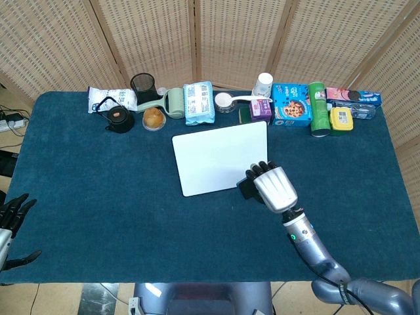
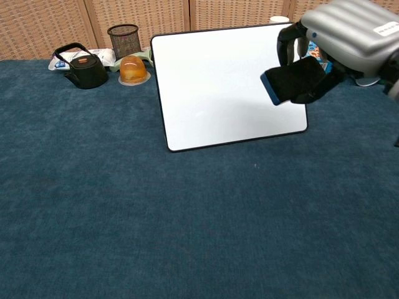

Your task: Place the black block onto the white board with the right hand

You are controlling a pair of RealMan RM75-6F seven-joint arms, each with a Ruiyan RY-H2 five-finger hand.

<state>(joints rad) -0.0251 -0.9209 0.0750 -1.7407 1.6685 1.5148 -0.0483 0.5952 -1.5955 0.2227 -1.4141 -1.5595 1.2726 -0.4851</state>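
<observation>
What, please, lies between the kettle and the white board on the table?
In the chest view, the orange jelly cup sits between the black kettle and the white board; in front of it, only bare blue cloth shows.

Behind my table (image 1: 79,197) with its dark blue cloth stands a folding screen (image 1: 151,39) of woven cane panels in wooden frames, and cables (image 1: 12,121) lie on the floor at the left.

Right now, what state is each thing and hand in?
black block: held in the air, above the board's near right corner.
right hand: grips the block.
white board: flat on the table, nothing on it.
left hand: at the table's edge, holds nothing.
</observation>
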